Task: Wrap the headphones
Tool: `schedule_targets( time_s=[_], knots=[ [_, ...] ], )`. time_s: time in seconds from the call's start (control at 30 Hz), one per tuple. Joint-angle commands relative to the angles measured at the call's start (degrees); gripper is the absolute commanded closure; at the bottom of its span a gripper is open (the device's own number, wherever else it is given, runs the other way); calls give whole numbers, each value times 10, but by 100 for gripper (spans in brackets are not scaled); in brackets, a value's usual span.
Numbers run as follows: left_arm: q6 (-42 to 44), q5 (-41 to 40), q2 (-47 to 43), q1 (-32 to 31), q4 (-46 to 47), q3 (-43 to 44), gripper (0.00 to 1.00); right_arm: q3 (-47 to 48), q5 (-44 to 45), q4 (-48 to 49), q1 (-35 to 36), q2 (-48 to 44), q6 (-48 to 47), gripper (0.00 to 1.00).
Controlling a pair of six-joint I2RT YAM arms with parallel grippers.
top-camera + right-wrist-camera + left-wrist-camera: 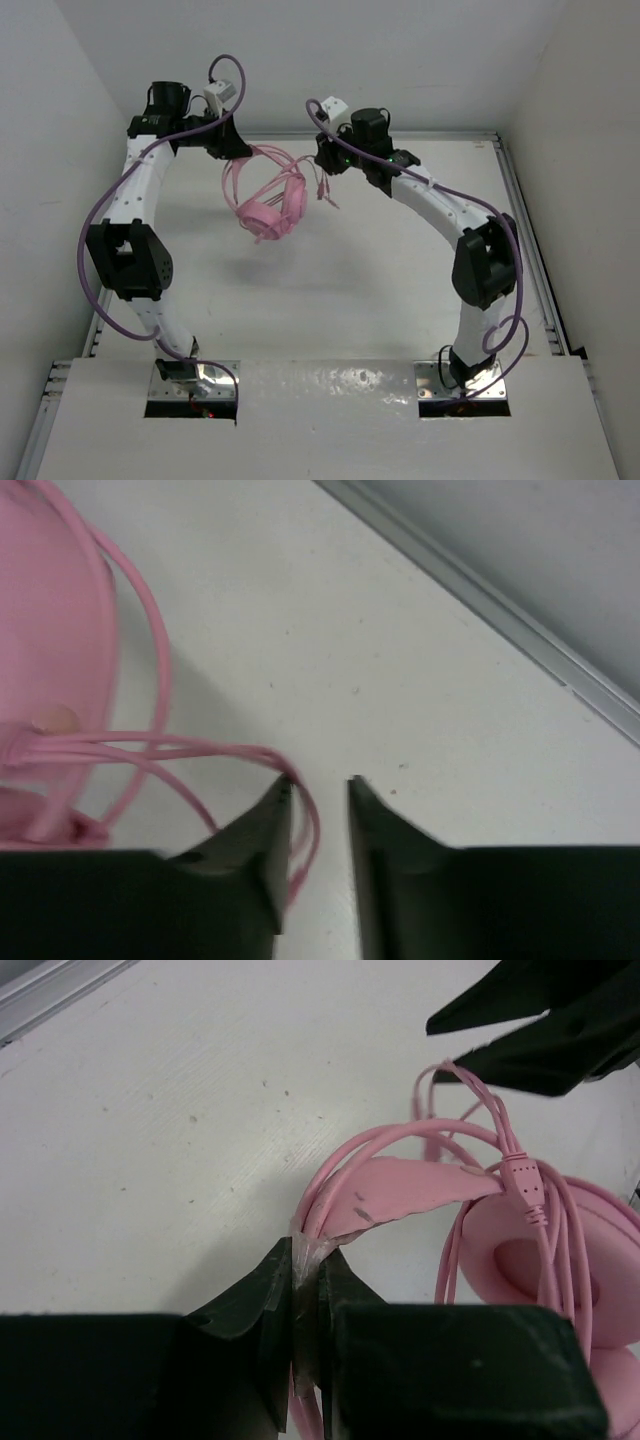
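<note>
Matt white worktop (150, 1110), lightly speckled, under jaws; smooth pink plastic headphones (420, 1185), thin rubbery cable (160, 745); jaws matt black plastic, glossy clear tape (303, 1255) betw. them.

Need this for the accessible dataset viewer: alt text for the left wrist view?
The left gripper is shut on the headband of the pink headphones, over a white table. One round earcup shows at right with the thin pink cable looped across it; the right gripper reaches in at top right, by the cable.
</note>
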Motion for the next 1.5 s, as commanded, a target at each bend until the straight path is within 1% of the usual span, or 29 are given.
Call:
schedule_targets(
  time_s=[0.0, 0.03, 0.1, 0.13, 0.2, 0.27, 0.33, 0.37, 0.4, 0.43, 0.47, 0.5, 0.53, 0.57, 0.63, 0.7, 0.73, 0.8, 0.93, 1.1, 1.27, 1.33, 1.47],
  knots=[
    [-57, 78, -29, 14, 4, 31, 100, -64, -48, 82, -15, -43, 46, 61],
    [-63, 73, -27, 14, 9, 29, 100, -77, -54, 95, -15, -61, 58, 55],
    [-78, 62, -26, 14, 23, 28, 100, -110, -52, 90, -15, -90, 63, 41],
    [-80, 55, -26, 14, 24, 27, 100, -127, -36, 86, -15, -101, 64, 36],
    [-81, 45, -25, 14, 28, 27, 100, -144, -10, 82, -15, -126, 72, 28],
    [-88, 34, -25, 14, 40, 20, 100, -154, 40, 64, -15, -162, 89, 23],
    [-95, 22, -29, 13, 53, 8, 100, -148, 76, 46, -14, -190, 133, 23],
    [-109, 2, -30, 13, 67, -1, 100, -139, 96, 29, -13, -198, 153, 24],
    [-119, -21, -31, 12, 74, -9, 100, -138, 100, 25, -6, -211, 189, 28],
    [-130, -35, -30, 12, 83, -13, 100, -137, 109, 22, 2, -216, 203, 29],
    [-154, -51, -30, 12, 91, -17, 100, -136, 116, 16, 12, -217, 213, 29],
    [-166, -67, -28, 13, 111, -21, 100, -131, 141, 12, 38, -216, 214, 29],
    [-176, -100, -29, 12, 121, -26, 100, -110, 147, 1, 50, -211, 208, 28],
    [-197, -118, -30, 12, 140, -30, 100, -95, 154, -29, 61, -194, 202, 25],
    [-217, -167, -29, 14, 156, -35, 100, -68, 172, -55, 78, -178, 203, 24],
    [-254, -193, -31, 19, 175, -38, 100, -77, 170, -52, 81, -177, 210, 24],
    [-275, -210, -31, 23, 184, -43, 100, -102, 170, -33, 81, -182, 212, 24],
    [-290, -225, -34, 35, 193, -50, 100, -131, 165, -11, 81, -205, 215, 24],
    [-320, -262, -54, 64, 218, -98, 100, -202, 176, 15, 81, -243, 218, 24],
    [-306, -259, -82, 104, 213, -136, 100, -251, 179, 9, 82, -268, 220, 24],
    [-263, -274, -134, 129, 161, -160, 100, -274, 172, 11, 93, -278, 229, 24],
    [-255, -272, -167, 141, 147, -192, 100, -284, 164, 12, 98, -282, 231, 25],
    [-230, -261, -220, 185, 132, -251, 100, -298, 159, 15, 121, -291, 229, 26]
  ],
)
